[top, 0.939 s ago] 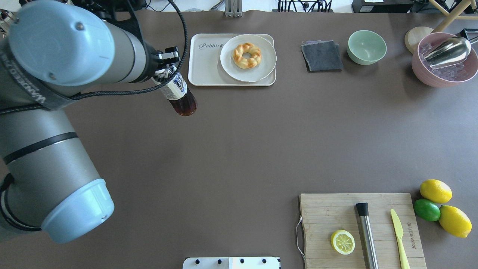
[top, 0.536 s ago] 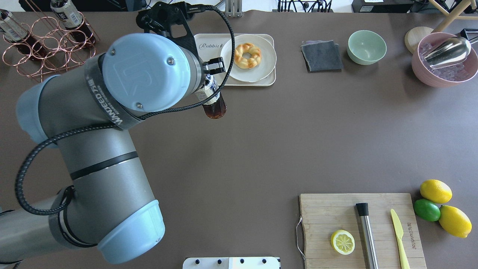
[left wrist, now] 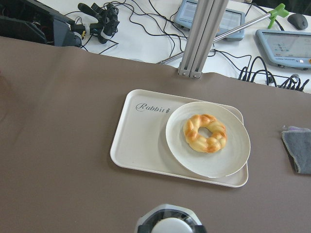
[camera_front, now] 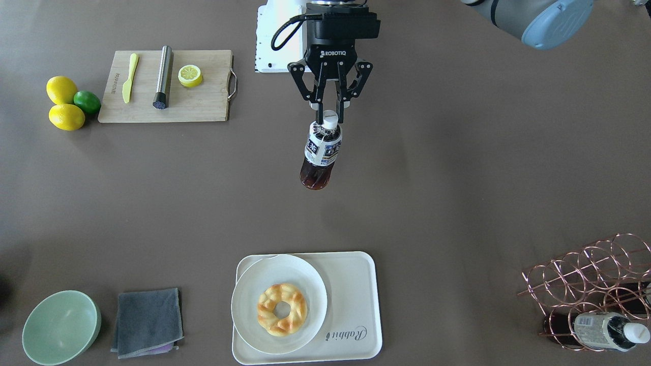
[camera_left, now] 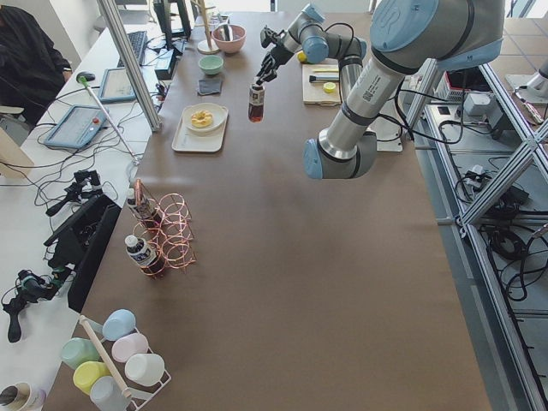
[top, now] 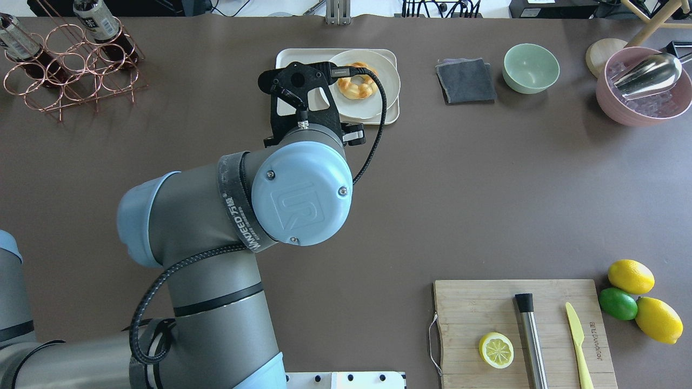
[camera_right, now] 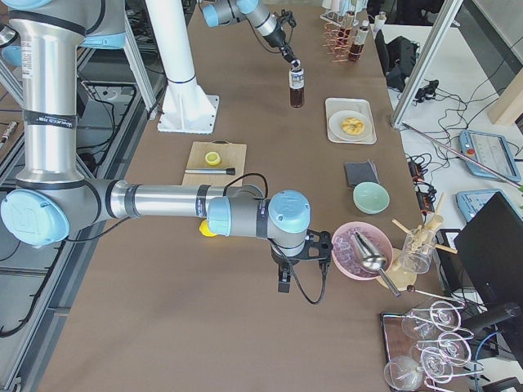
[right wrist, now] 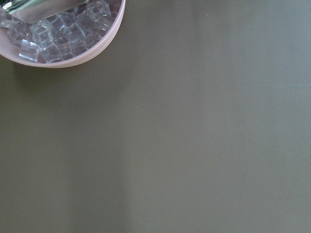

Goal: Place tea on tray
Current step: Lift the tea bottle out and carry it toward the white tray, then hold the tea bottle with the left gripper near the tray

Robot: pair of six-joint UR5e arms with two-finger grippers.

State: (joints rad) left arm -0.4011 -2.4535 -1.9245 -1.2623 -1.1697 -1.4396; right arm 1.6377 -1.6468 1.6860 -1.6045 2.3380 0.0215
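Tea (camera_front: 322,151), clear rounded plastic bottle

Overhead: left arm (top: 300,192) covers the tea (camera_front: 321,152) entirely, plus what looks like the tray's (top: 286,55) left half, script word included.

Left wrist view: only the white cap (left wrist: 170,226) and bottle's shoulder show, cut by the bottom edge.

Label print too small to read.

Right gripper (camera_right: 281,282): open, fingers visible in the right view.

Right wrist view: pink bowl (right wrist: 99,44) cropped at the corner.

Front view: wire rack (camera_front: 585,284) runs off the right edge.

The tea (camera_front: 320,151) is reddish-brown, white-capped; the tray (camera_front: 352,297) cream.
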